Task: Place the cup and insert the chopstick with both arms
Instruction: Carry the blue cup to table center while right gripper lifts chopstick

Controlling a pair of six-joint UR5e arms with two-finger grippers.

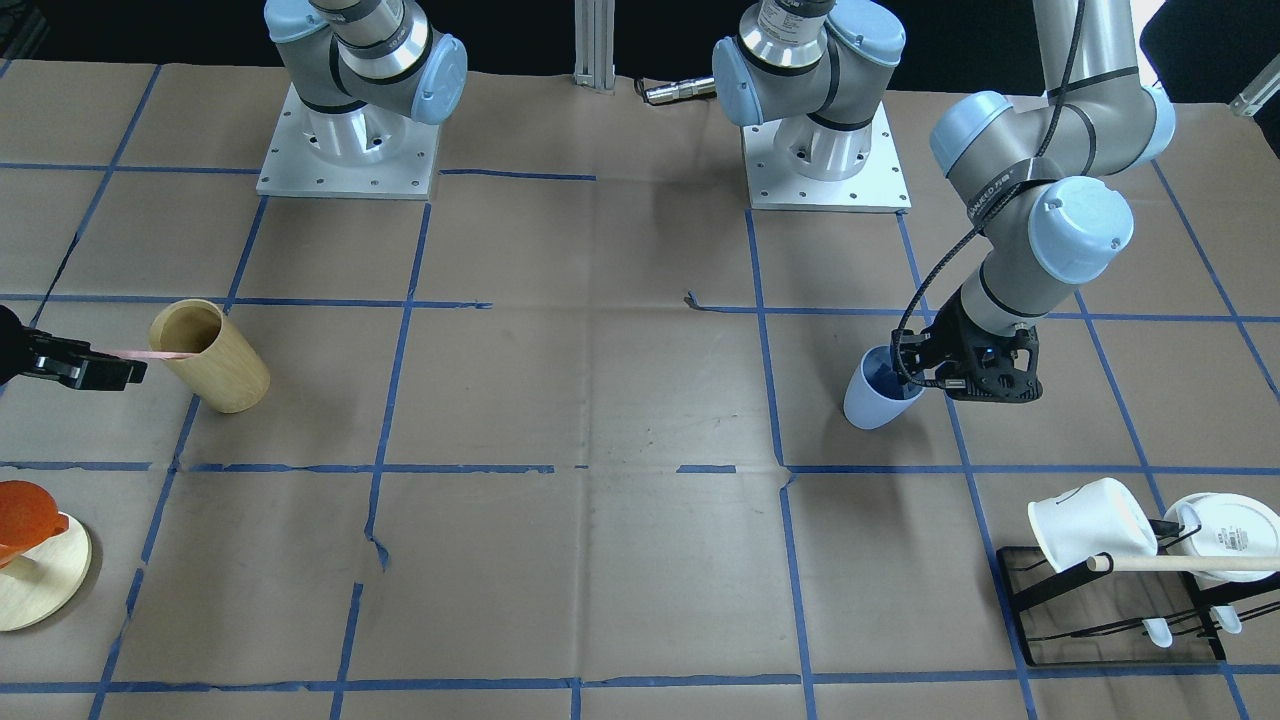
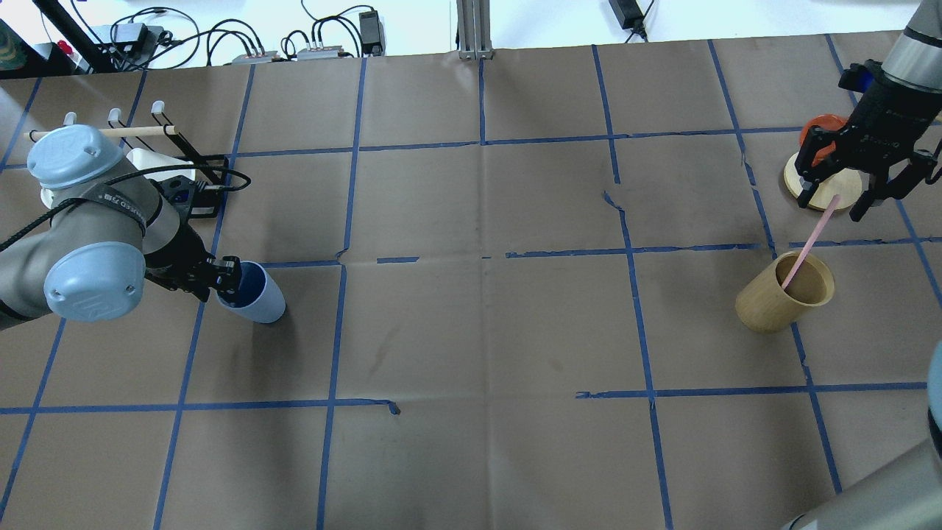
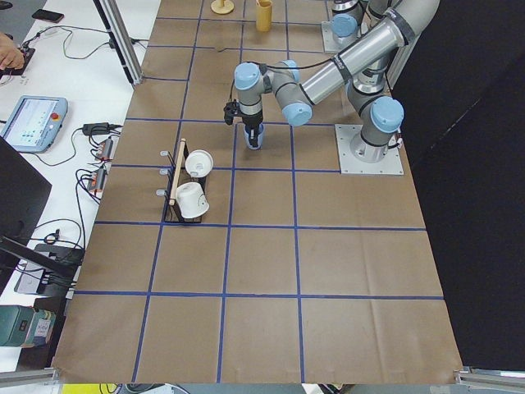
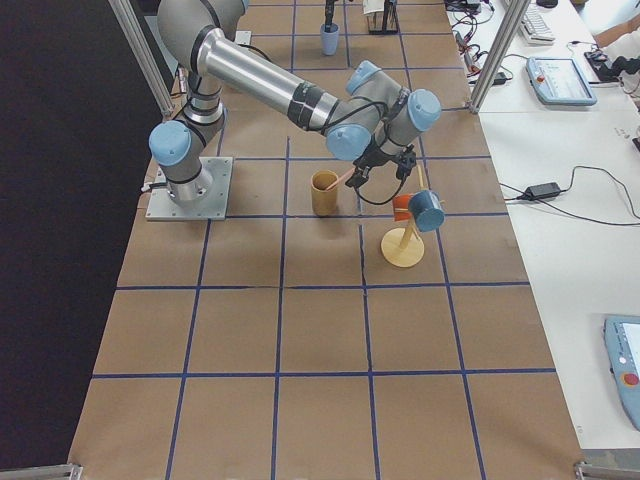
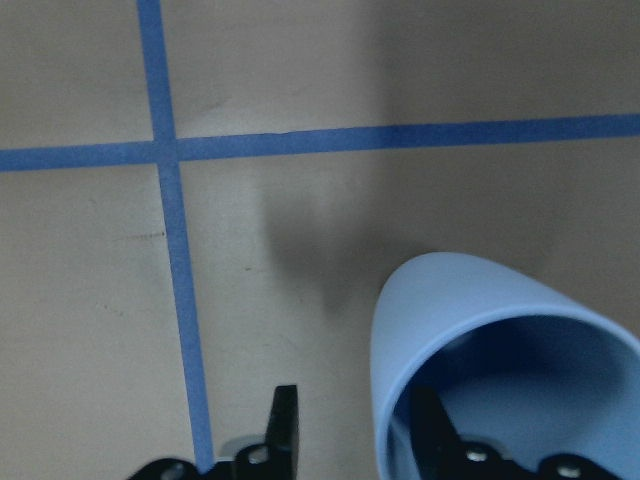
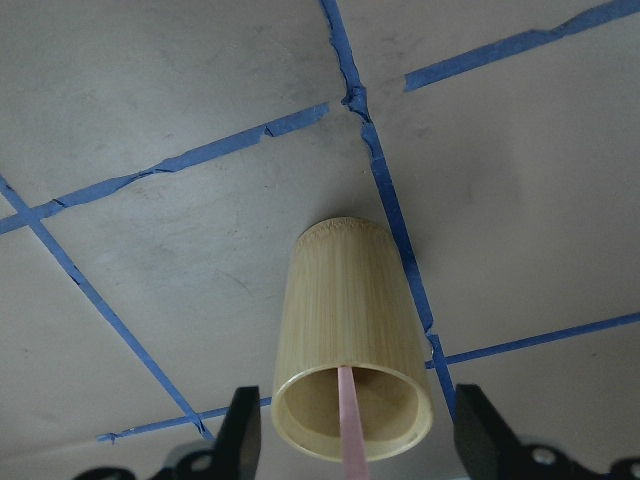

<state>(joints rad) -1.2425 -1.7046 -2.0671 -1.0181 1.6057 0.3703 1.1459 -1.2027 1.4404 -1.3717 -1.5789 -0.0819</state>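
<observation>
The left hand [image 5: 355, 400] straddles the rim of the one light-blue plastic cup [image 5: 470, 300], one finger inside and one outside, spread apart. Whether the inner finger presses the wall is hard to tell. The cup stands on the brown paper-covered tabletop [image 2: 478, 309], on the robot's left side. The right hand [image 6: 357, 395] is spread wide and grips nothing. The single pink chopstick [image 6: 350, 420] rises between its fingers, its lower end inside the one bamboo cylinder cup [image 6: 345, 300]. Near the blue cup, a black wire rack [image 1: 1110, 620] carries two white cups [image 1: 1090, 522] and a wooden dowel [image 1: 1190, 564]. An orange object [image 1: 25, 510], cut off at the frame edge, hangs on a wooden mug stand with a round base.
</observation>
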